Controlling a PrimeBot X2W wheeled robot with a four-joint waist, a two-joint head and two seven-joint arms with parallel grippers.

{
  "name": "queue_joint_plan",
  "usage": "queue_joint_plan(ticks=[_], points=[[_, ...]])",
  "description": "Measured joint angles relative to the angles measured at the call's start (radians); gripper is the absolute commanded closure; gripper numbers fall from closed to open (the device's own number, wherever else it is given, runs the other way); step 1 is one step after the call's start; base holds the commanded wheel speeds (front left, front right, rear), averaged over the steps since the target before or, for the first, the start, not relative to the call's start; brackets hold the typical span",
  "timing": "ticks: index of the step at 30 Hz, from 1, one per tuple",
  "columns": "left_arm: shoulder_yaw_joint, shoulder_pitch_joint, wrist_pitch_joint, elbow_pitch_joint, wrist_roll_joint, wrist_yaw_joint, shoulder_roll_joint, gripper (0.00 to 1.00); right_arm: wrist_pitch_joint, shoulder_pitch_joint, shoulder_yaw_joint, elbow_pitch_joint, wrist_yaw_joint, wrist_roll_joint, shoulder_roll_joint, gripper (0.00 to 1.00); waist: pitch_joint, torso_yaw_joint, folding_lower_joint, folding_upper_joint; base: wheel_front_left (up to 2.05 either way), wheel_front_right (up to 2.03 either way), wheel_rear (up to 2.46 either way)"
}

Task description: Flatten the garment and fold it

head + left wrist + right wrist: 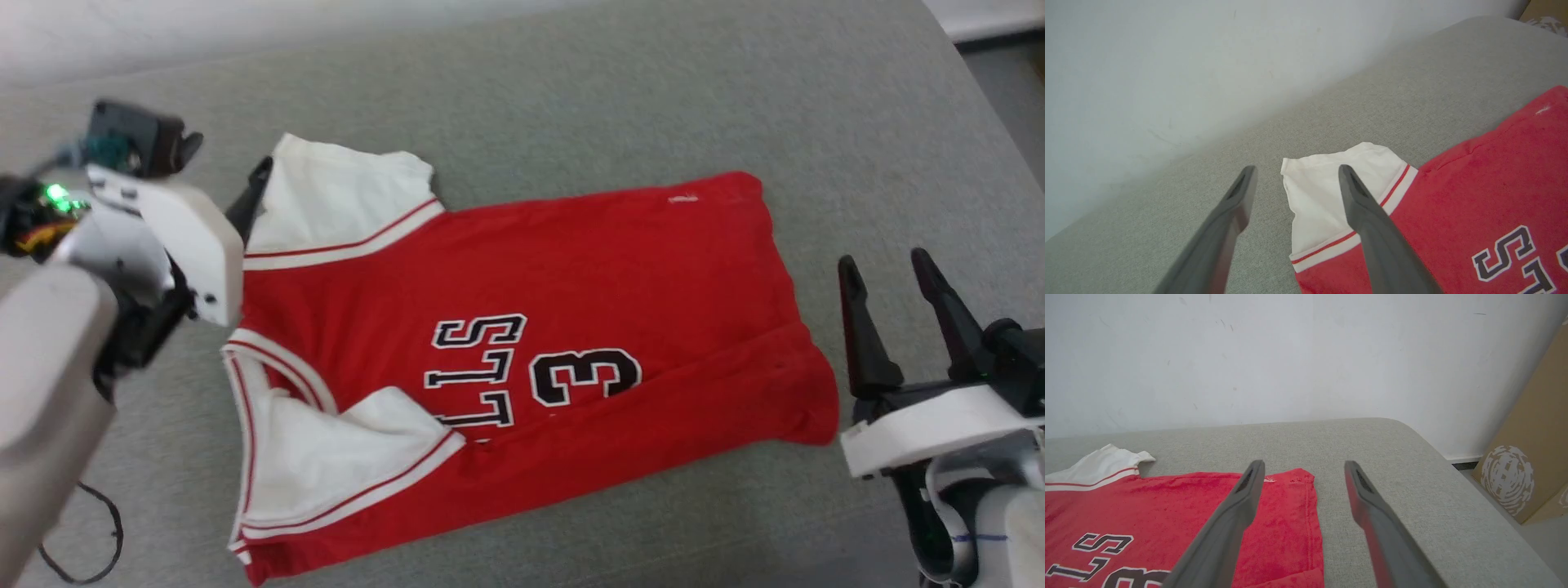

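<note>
The garment (pixel 571 269), a red jersey with white sleeves and black-white lettering, lies spread on the grey cushion (pixel 620 106), collar to the left and hem to the right. Its near sleeve (pixel 326 457) is folded in over the chest, and the far sleeve (pixel 335 196) lies flat. My left gripper (pixel 1297 169) is open just above the far sleeve (pixel 1323 192), holding nothing; one of its fingers (pixel 251 192) shows beside that sleeve. My right gripper (pixel 886 263) stands open off the hem's near corner, clear of the cloth. From its wrist the hem (pixel 1306 522) lies below the open right gripper (pixel 1304 463).
A white wall (pixel 1290 355) runs behind the cushion. A cardboard box (pixel 1527 457) leans on the floor past the cushion's rounded right end (pixel 1433 457). A thin black cable (pixel 106 539) loops at the lower left under my left forearm.
</note>
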Motion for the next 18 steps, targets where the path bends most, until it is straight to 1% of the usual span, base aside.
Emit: queue_joint_plan(ticks=[3,7,11,14,18], points=[[-0.013,-0.084,0.144,0.065,-0.034,-0.040,0.003,0.00,-0.008,-0.013,0.022,0.005,0.000,0.007,0.008,0.00,0.036,-0.038,0.0000,0.0000,0.00,0.00,0.00],[-0.032,-0.206,0.309,0.153,-0.044,-0.093,0.022,0.00,-0.016,-0.027,0.049,0.004,0.000,0.014,0.011,0.00,0.087,-0.083,0.0002,0.0000,0.00,0.00,0.00],[-0.030,-0.288,0.391,0.241,-0.059,-0.121,0.048,0.00,-0.024,-0.028,0.068,0.001,0.000,0.021,0.013,0.00,0.130,-0.132,0.0000,0.0000,0.00,0.00,0.00],[-0.024,-0.328,0.431,0.292,-0.079,-0.131,0.053,0.00,-0.030,-0.028,0.064,0.002,0.000,0.034,0.013,0.00,0.161,-0.164,0.0000,0.0000,0.00,0.00,0.00],[-0.006,-0.364,0.476,0.356,-0.111,-0.129,0.045,0.00,-0.032,-0.026,0.063,-0.007,0.000,0.028,0.012,0.00,0.202,-0.193,0.0000,0.0000,0.00,0.00,0.00]])
